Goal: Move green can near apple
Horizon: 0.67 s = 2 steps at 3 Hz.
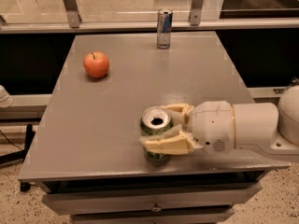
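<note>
The green can [156, 123], dark green with a silver top and a dark hole, is near the table's front edge. My gripper [164, 127] reaches in from the right and is shut on it, one cream finger [168, 143] across its front and the other behind it. The can's base looks lifted just off the table or barely touching; I cannot tell which. The orange-red apple [96, 64] with a short dark stem sits at the table's far left, well apart from the can.
A tall slim blue-and-silver can [164, 28] stands at the table's back edge. The grey table [117, 106] has its front edge just below the green can. My white arm [252, 127] lies over the table's front right. A railing runs behind the table.
</note>
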Tool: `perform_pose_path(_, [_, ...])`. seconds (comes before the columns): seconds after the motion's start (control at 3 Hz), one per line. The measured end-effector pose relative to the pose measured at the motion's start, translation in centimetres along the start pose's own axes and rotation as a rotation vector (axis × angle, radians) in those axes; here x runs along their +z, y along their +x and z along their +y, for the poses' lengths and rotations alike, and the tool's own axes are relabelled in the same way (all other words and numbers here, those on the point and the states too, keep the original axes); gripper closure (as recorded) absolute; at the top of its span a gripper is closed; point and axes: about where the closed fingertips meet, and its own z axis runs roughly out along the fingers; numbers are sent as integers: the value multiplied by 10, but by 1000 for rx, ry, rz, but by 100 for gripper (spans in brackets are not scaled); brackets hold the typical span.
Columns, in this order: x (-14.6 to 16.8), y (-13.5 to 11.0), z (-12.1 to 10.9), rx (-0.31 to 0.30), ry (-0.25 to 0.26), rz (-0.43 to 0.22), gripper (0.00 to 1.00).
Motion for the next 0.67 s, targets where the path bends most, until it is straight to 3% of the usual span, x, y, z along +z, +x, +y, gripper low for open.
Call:
perform_pose_path(0.33, [-30,-13,-63,-39,105,41,100])
perform_pose_path(0.67, [-69,-47,-130,-56,254,75,100])
